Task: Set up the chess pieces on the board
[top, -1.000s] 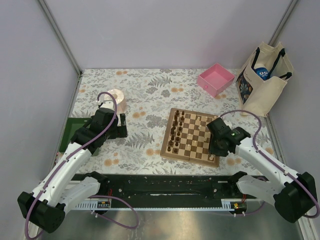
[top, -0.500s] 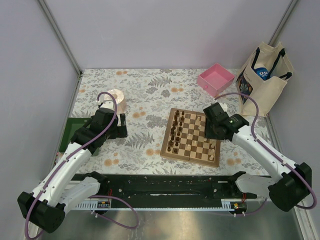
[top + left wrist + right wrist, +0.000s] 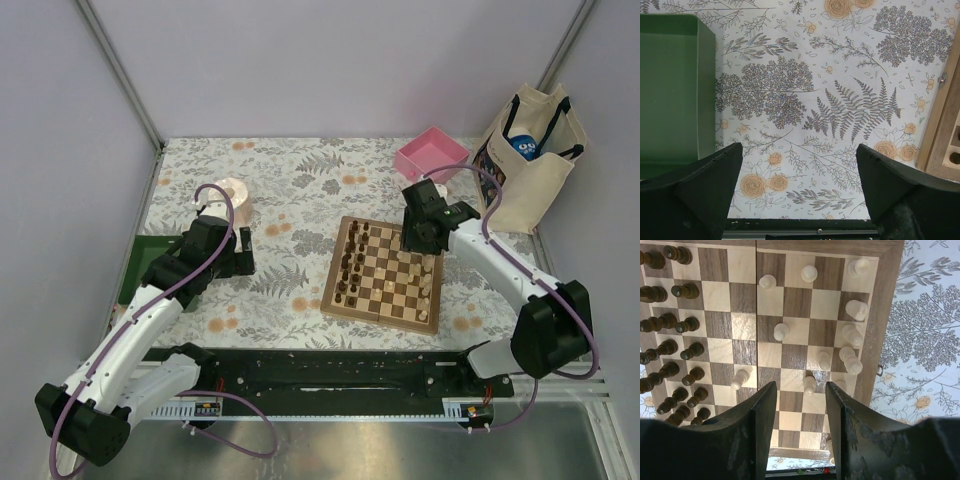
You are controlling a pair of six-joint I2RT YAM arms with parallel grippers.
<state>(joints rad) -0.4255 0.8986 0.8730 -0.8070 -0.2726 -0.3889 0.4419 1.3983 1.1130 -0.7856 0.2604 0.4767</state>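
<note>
Right hand hovered over the board, fingers apart, gripping nothing. A pale piece stood just past its fingertips, with dark pieces ranked to its left. Left hand hung wide apart, empty, above the tabletop.

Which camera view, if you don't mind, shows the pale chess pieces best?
The right wrist view: the pale chess pieces stand large and distinct on the board. Top external shows them tiny; left wrist shows none.
</note>
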